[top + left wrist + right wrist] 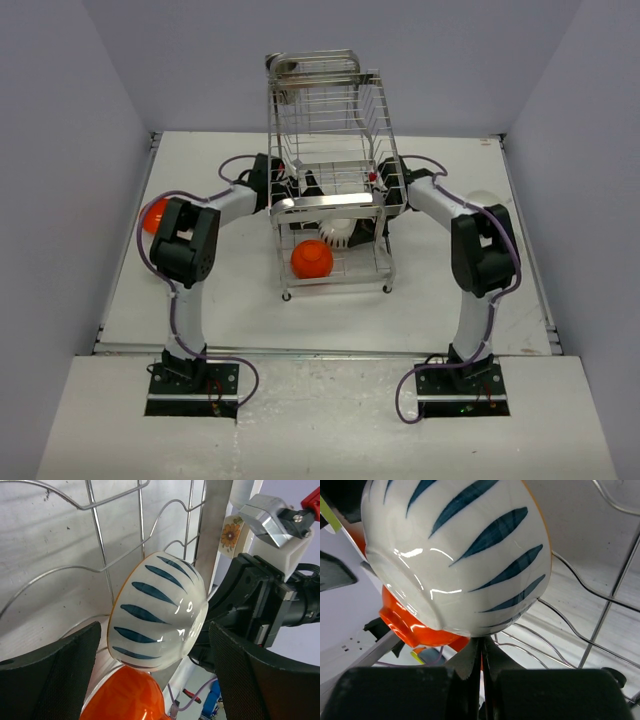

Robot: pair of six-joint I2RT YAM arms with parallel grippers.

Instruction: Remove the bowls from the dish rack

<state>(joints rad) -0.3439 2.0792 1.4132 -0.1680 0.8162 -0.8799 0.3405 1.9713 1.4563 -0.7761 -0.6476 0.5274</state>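
Bowls (pixel 312 259) sit in the dish rack (pixel 330 205), lower tier: a blue-striped bowl (pixel 157 615) leans beside an orange bowl (pixel 125 697). Left gripper (pixel 155 627) straddles the striped one, fingers apart; right gripper (pixel 481 655) is closed beneath it. Next, the left should probably close and lift it out.

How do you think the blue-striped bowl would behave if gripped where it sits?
The striped bowl looks glazed, so probably slippery; rigid ceramic, likely chippable against the dish rack. Tilted above the orange bowl, it may roll.
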